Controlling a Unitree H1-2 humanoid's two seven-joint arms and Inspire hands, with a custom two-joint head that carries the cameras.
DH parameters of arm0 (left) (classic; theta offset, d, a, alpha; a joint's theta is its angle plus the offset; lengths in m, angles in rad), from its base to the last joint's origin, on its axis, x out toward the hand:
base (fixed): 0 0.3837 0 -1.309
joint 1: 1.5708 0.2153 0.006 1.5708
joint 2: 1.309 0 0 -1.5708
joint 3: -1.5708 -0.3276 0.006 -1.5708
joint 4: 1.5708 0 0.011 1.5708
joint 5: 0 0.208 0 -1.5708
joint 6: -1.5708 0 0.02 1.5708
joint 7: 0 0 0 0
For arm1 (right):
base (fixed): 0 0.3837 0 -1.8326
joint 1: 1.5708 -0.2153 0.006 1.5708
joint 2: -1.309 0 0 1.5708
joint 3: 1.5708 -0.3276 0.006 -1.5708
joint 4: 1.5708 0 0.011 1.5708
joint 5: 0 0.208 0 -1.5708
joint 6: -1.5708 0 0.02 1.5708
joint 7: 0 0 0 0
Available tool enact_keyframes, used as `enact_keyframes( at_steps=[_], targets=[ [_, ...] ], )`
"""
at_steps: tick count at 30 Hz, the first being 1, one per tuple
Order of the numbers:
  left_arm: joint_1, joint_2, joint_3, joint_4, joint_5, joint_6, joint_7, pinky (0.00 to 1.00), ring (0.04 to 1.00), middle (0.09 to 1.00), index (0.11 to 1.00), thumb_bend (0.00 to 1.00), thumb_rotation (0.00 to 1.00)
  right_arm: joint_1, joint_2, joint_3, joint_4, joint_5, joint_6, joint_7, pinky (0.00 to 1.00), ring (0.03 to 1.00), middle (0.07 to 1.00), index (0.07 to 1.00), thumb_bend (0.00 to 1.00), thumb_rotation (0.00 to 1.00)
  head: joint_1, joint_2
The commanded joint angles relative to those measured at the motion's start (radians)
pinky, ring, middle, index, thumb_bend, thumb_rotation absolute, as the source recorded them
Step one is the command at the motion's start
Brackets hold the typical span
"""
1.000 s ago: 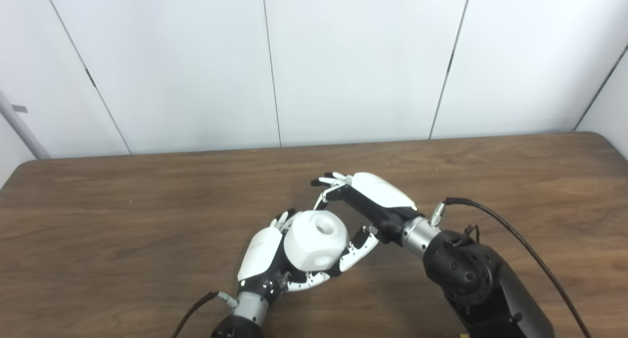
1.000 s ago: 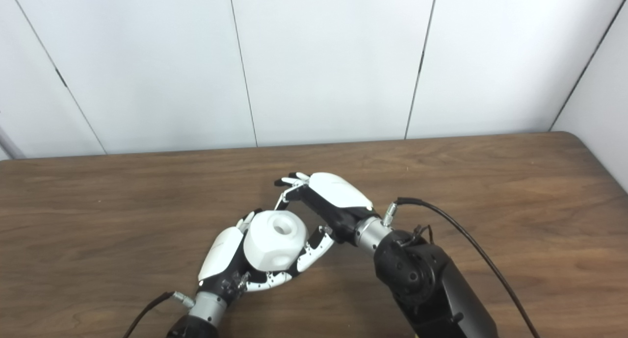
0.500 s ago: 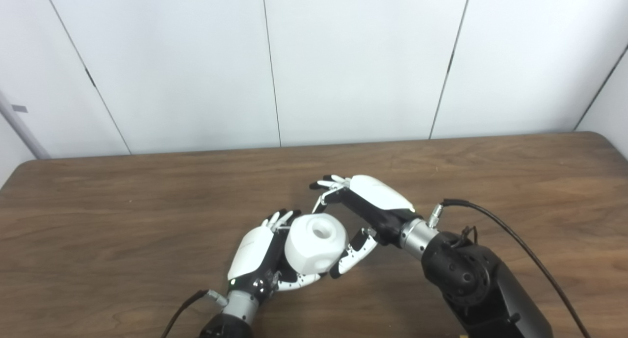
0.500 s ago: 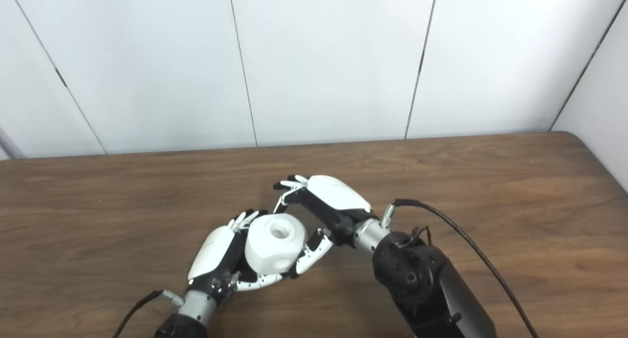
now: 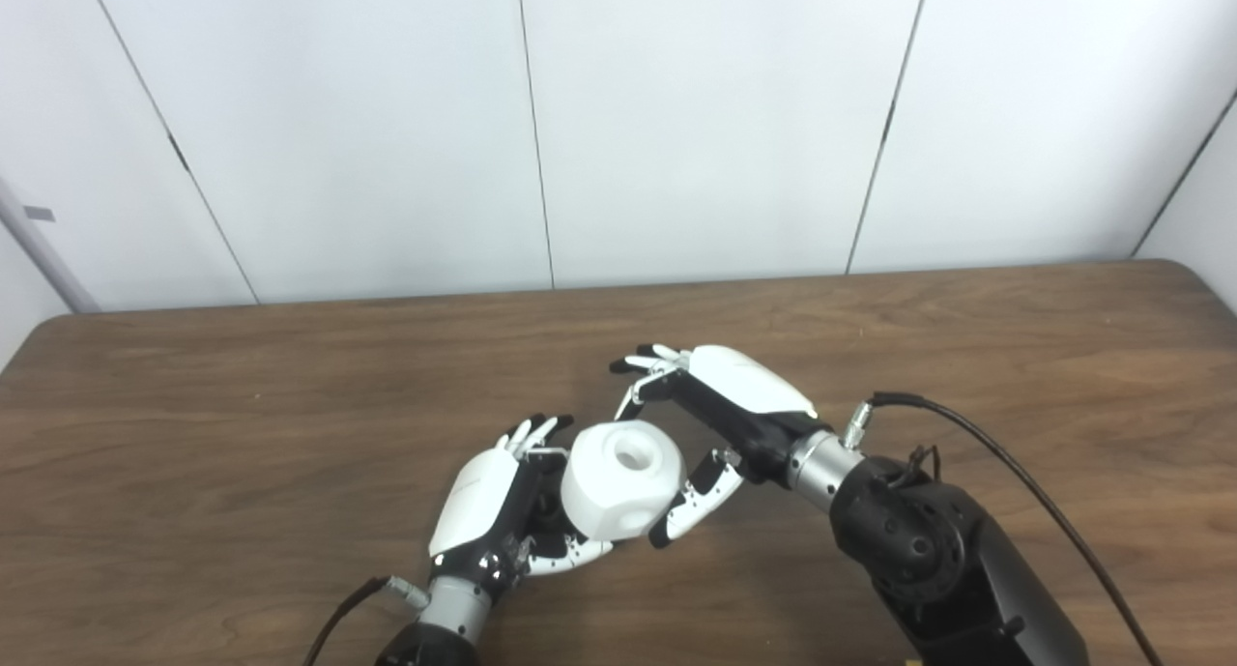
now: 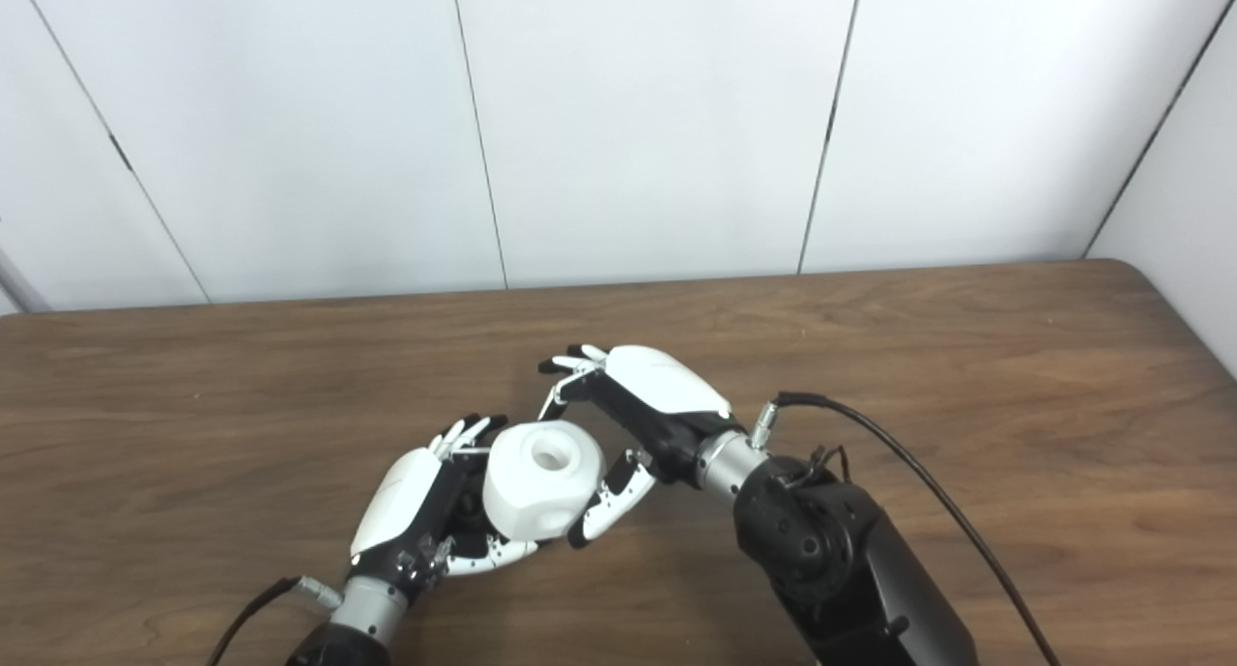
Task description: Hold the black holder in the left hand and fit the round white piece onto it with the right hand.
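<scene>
The round white piece (image 5: 620,480), faceted with a hole in its top, sits low at the table's near middle between my two hands. My left hand (image 5: 480,500) is just left of it with fingers (image 5: 530,428) stretched apart and a dark gap between palm and piece; its thumb (image 5: 570,554) lies along the piece's lower edge. My right hand (image 5: 720,400) arches over from the right, open, with fingers (image 5: 640,364) above the piece's far side and thumb (image 5: 691,497) by its right side. I cannot make out a separate black holder; it may be hidden under the piece.
The brown wooden table (image 5: 242,405) runs to a white panelled wall (image 5: 676,115) at the back. A black cable (image 5: 1005,463) loops from the right wrist over the table's right part, and another cable (image 5: 333,627) trails from the left wrist.
My left hand has slid left and back off the white piece and spread its fingers. The piece sank a little, then stayed put. My right hand has barely moved.
</scene>
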Motion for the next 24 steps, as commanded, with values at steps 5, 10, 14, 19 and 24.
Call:
enact_keyframes(
  at_steps=[5, 10, 14, 19, 24],
  targets=[
    [0.005, 0.010, 0.010, -0.009, -0.006, 0.020, -0.005, 1.00, 1.000, 0.938, 0.483, 0.52, 0.05, -0.038, 0.003, -0.012, -0.015, 0.006, -0.031, -0.020, 1.00, 0.985, 0.917, 0.476, 0.51, 0.13, 0.002, -0.002],
    [0.005, 0.009, 0.012, -0.004, -0.008, 0.021, -0.004, 1.00, 1.000, 0.938, 0.483, 0.52, 0.05, -0.042, 0.002, -0.012, -0.014, 0.005, -0.033, -0.021, 1.00, 0.984, 0.917, 0.476, 0.51, 0.13, 0.001, -0.004],
    [0.005, 0.009, 0.014, -0.003, -0.008, 0.025, -0.005, 1.00, 1.000, 0.936, 0.483, 0.52, 0.05, -0.045, 0.003, -0.015, -0.012, 0.008, -0.036, -0.023, 0.99, 0.983, 0.916, 0.476, 0.51, 0.13, 0.002, -0.006],
    [0.005, 0.009, 0.017, -0.004, -0.007, 0.027, -0.003, 1.00, 1.000, 0.937, 0.484, 0.52, 0.05, -0.049, 0.001, -0.015, -0.010, 0.007, -0.038, -0.023, 0.99, 0.982, 0.914, 0.476, 0.51, 0.13, 0.002, -0.006],
    [0.006, 0.008, 0.020, -0.001, -0.006, 0.021, 0.005, 1.00, 1.000, 0.934, 0.483, 0.52, 0.05, -0.052, 0.002, -0.017, -0.009, 0.010, -0.036, -0.022, 0.99, 0.984, 0.915, 0.476, 0.51, 0.13, 0.004, -0.007]
  ],
)
